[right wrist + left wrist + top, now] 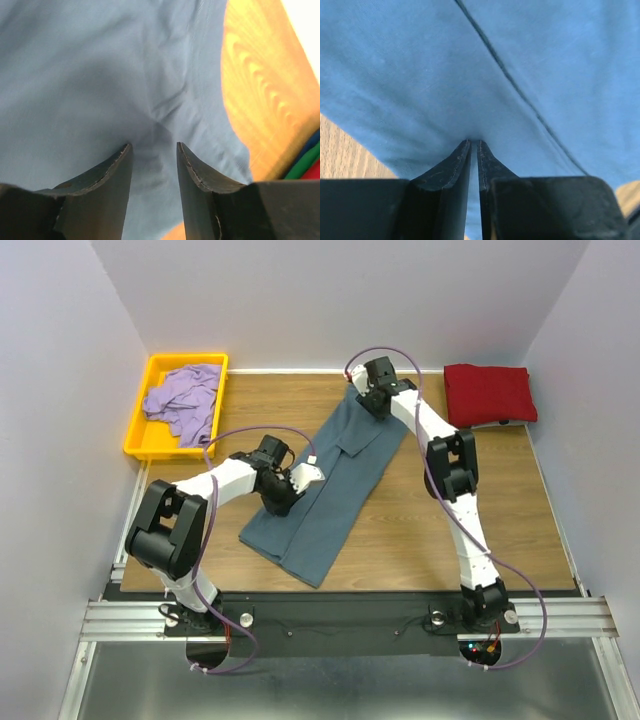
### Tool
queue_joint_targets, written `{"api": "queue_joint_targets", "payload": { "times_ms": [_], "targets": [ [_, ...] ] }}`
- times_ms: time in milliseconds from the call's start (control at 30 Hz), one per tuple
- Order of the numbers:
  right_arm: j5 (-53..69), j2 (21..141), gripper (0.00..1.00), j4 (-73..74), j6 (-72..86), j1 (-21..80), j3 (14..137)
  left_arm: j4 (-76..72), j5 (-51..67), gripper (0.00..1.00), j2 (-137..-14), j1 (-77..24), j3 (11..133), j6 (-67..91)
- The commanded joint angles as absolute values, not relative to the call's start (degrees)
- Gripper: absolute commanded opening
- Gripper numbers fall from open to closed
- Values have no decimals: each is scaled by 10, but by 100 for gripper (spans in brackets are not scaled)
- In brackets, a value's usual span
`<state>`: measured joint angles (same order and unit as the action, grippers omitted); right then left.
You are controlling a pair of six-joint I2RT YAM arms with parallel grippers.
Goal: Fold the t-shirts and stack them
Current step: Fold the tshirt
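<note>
Left gripper (474,142) is nearly shut over the blue-grey shirt (345,478); right gripper (154,145) gapes over it, contact unclear.

blue-grey t-shirt (335,475): runs off frame top and left in both wrist views; in top view its far end sits under the right wrist
left pincer (474,145): tips hidden under own wrist in top view
right pincer (154,146): same
green/red/blue bits (305,167): right wrist view corner, blurred, cut by edge, unidentifiable
lavender t-shirt (185,400): crumpled, hides part of yellow tray (140,445) floor
</note>
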<state>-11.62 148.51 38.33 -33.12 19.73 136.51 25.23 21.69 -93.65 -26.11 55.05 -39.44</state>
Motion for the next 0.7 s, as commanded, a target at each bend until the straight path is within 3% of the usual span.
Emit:
{"api": "queue_joint_targets", "payload": {
  "times_ms": [0,300,667],
  "targets": [
    [-102,1352,48,347,-284,184,1289,263,237,25,-890,-258,612,-354],
    [-50,1234,50,349,-174,182,1130,242,208,27,-967,-259,733,-398],
    [-11,1271,23,361,-93,176,1066,207,132,2,-1056,-299,736,-476]
  ]
}}
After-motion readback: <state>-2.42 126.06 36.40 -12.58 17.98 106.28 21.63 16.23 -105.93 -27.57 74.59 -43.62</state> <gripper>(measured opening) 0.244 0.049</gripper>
